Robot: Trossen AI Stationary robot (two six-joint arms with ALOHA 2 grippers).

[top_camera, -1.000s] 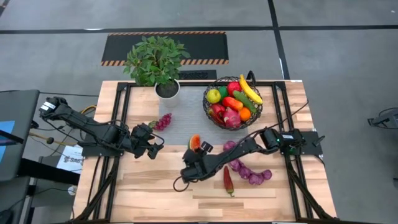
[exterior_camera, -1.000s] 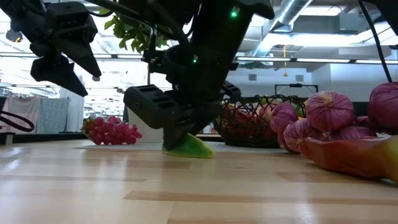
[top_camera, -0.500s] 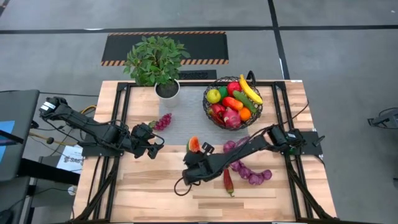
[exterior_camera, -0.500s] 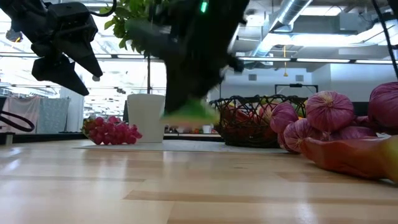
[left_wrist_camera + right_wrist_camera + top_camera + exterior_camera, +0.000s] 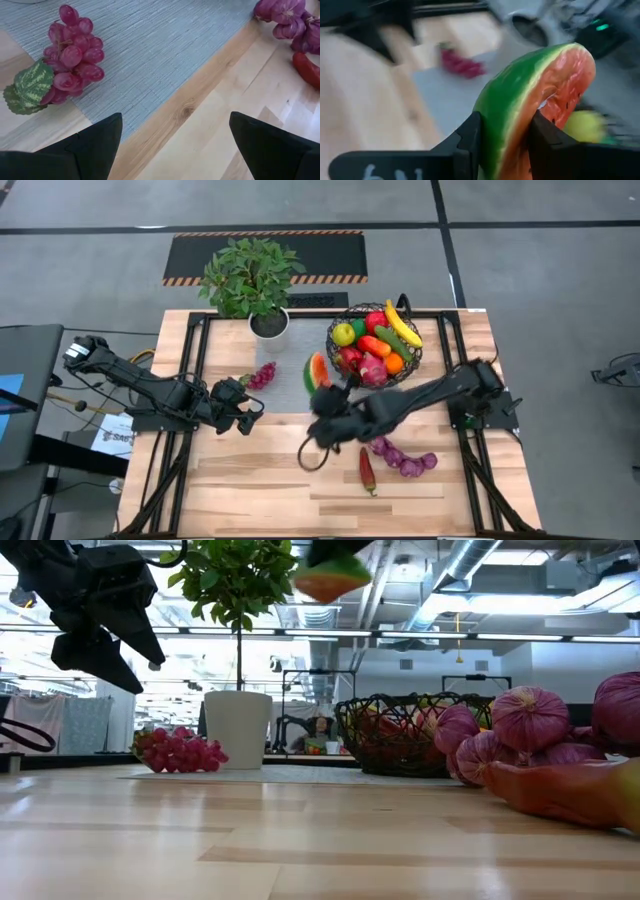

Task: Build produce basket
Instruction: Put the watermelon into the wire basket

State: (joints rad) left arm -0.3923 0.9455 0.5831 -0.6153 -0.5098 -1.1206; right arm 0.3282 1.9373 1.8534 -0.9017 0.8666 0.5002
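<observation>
While clamped on a watermelon slice (image 5: 535, 105), right end effector (image 5: 322, 388) hangs in the air above the grey mat (image 5: 290, 385), just short of the basket (image 5: 374, 340). Fingers (image 5: 465, 145) press on both faces of the slice, green rind to one side, red flesh to the other. Seen again in the low view as a green and orange wedge (image 5: 330, 580) high over the table (image 5: 300, 840).

Just beyond that end effector: wire basket, already holding produce (image 5: 375, 345), among it a yellow banana (image 5: 402, 323), a yellow-green apple (image 5: 344, 333), red and orange pieces. Behind it and nearer the table's front edge: a bunch of purple onions (image 5: 400, 458) and a red chilli (image 5: 366, 470), both lying on bare wood, apart from each other.

Left end effector (image 5: 240, 416) held above the table with fingers (image 5: 90, 150) wide apart, gripping nothing. Just ahead of it: purple grapes (image 5: 72, 60) with a green leaf (image 5: 30, 87), lying at the mat's edge. Farther off past the grapes: potted plant (image 5: 250, 280) in a white pot (image 5: 238, 728).
</observation>
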